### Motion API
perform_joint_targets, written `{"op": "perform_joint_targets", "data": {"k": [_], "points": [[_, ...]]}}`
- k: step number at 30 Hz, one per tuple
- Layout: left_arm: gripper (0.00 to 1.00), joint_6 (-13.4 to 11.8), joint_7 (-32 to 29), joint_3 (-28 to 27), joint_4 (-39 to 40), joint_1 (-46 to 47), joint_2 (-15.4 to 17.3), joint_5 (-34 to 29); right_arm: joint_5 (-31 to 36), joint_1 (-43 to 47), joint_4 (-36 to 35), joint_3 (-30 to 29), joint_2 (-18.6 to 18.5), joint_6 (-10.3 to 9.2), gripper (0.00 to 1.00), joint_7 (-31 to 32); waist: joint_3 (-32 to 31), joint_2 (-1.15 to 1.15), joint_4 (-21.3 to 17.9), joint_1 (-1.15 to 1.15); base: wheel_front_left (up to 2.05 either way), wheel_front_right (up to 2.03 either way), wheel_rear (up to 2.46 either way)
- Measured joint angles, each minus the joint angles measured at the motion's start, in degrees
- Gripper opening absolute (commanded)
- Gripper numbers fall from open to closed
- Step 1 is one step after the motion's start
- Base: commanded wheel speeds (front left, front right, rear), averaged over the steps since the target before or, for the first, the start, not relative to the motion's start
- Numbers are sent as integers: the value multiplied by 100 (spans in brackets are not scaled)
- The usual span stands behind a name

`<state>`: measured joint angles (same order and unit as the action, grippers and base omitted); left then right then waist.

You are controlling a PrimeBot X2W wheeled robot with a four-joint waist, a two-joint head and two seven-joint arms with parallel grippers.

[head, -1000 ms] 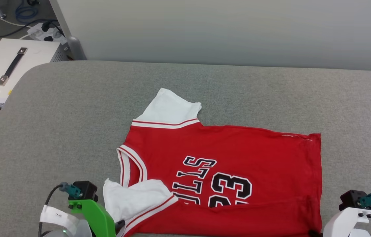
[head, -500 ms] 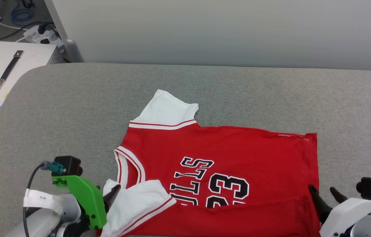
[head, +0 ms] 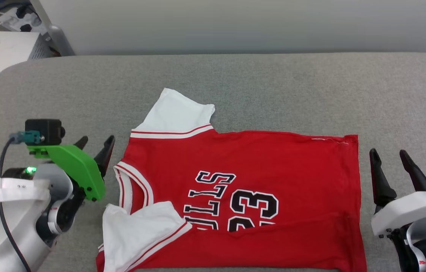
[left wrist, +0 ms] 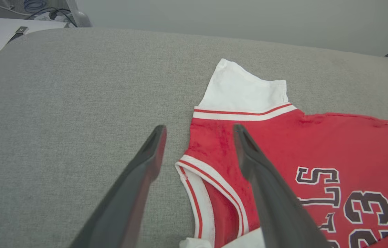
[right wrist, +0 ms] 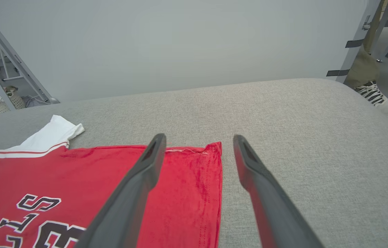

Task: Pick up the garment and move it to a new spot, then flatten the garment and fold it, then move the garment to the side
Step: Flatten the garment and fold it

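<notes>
Head view. The garment [head: 258, 162] is found spread on the grey padded surface [head: 235, 75], between the two claws, lettering upward. The left gripper [head: 96, 140] is seen with its fingers set wide apart and nothing between them. The striped neck opening lies just beside its inner finger, on the side toward the other claw. The near white sleeve [head: 141, 226] is folded in over the red chest, below and inward of this claw. The right gripper [head: 388, 153] is likewise spread wide and empty. The hem edge runs just beside its inner finger, apart from it.

Left wrist view. The fingers are splayed wide and nothing is held. The red shoulder and neck trim [left wrist: 211, 179] are seen past the inner finger, and bare grey fabric past the outer one. The far white sleeve [left wrist: 245, 89] lies flat ahead of the fingertips.

Right wrist view. The fingers are again wide, with no cloth gripped. The hem corner [right wrist: 218, 146] is seen in the gap between the fingertips, slightly ahead of them. The red body extends away past the inner finger. What appears to be a striped shoe [right wrist: 376, 98] is noted beyond the surface's far edge, off to the outer side.
</notes>
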<state>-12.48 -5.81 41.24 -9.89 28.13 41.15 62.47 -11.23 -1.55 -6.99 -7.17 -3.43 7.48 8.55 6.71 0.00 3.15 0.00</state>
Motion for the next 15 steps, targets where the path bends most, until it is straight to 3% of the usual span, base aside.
{"op": "perform_joint_targets", "data": {"k": [4,8,15], "points": [[100,174,29,-48,-302,494,-114,-58,153,-187,-149,187,24,0,100,-107,250,0,-118,0,0,0,0],[100,508,-154,-32,-748,1163,-244,-167,208,-436,-280,374,36,0,100,-177,528,0,-245,0,0,0,0],[100,1230,-1128,168,-1744,2247,-376,-159,205,-642,-359,577,48,0,100,-268,954,0,-551,1,0,0,0]]}}
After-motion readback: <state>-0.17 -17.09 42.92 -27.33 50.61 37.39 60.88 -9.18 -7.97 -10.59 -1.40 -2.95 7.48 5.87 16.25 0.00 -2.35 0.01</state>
